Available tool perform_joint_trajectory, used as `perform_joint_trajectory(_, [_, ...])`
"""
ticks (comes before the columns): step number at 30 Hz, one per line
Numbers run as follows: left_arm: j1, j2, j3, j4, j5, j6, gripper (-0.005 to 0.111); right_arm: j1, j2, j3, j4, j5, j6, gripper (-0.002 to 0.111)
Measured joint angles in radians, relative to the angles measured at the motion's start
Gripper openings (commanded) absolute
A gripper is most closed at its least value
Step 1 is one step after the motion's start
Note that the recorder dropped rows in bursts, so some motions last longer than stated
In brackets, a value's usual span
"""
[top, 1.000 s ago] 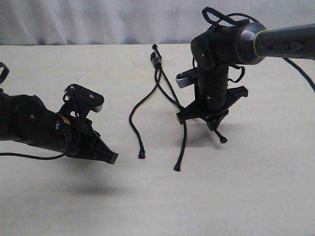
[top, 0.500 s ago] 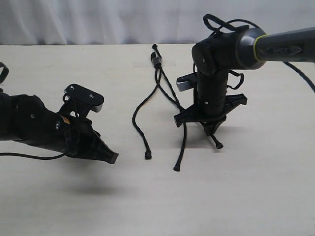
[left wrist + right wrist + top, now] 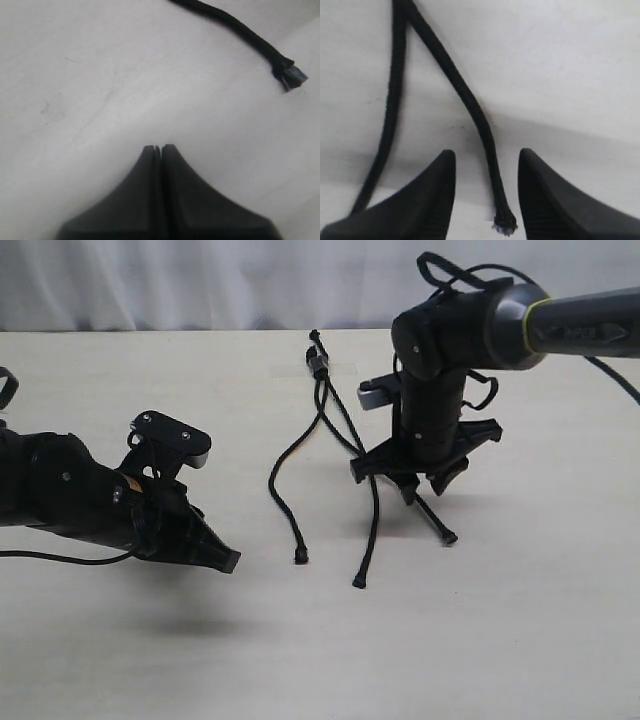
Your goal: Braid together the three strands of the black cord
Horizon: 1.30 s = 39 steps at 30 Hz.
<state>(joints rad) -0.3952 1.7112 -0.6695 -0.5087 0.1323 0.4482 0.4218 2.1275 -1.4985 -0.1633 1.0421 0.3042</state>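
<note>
The black cord's knotted head [image 3: 318, 365] lies at the back middle of the table, and its three strands fan toward the front. The left strand [image 3: 278, 475] ends near my left gripper [image 3: 228, 562], which is shut and empty; its frayed tip [image 3: 290, 77] shows in the left wrist view ahead of the left gripper [image 3: 157, 147]. The middle strand [image 3: 372, 530] runs under the right arm. My right gripper [image 3: 425, 488] hangs open over the right strand [image 3: 438, 525]. That strand [image 3: 475, 112] lies loose between the fingers of the right gripper [image 3: 487, 152], touching neither, beside the middle strand [image 3: 390, 115].
A strip of clear tape [image 3: 340, 368] holds the cord's head to the pale table [image 3: 520, 620]. The left arm's body [image 3: 70, 495] lies low at the left. The right arm's glossy cables [image 3: 455, 280] loop above its wrist.
The right gripper has opened a little and turned, and the right strand's tip now lies flat on the table in front of it. The left strand's tip shifted slightly right. The left arm stayed still.
</note>
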Motion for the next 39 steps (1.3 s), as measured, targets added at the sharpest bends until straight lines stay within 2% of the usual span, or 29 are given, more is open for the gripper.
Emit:
perform_joint_trajectory(12, [0.000,0.000,0.000,0.000,-0.008,0.000,0.000,0.000,-0.065,0.000,0.247,-0.048,-0.003,0.040])
perform_joint_trajectory(30, [0.000,0.000,0.000,0.002,-0.041,0.000,0.000,0.052,0.019,0.057,0.258,-0.097,-0.003,0.039])
perform_joint_trajectory(32, [0.000,0.000,0.000,0.002,-0.041,0.000,0.000,0.053,0.025,0.057,0.256,-0.099,-0.003,0.036])
perform_joint_trajectory(38, [0.000,0.000,0.000,0.002,-0.041,0.000,0.000,0.053,0.032,0.057,0.245,-0.099,-0.001,0.004])
perform_joint_trajectory(39, [0.000,0.000,0.000,0.002,-0.041,0.000,0.000,0.053,0.034,0.055,0.242,-0.099,-0.001,0.004])
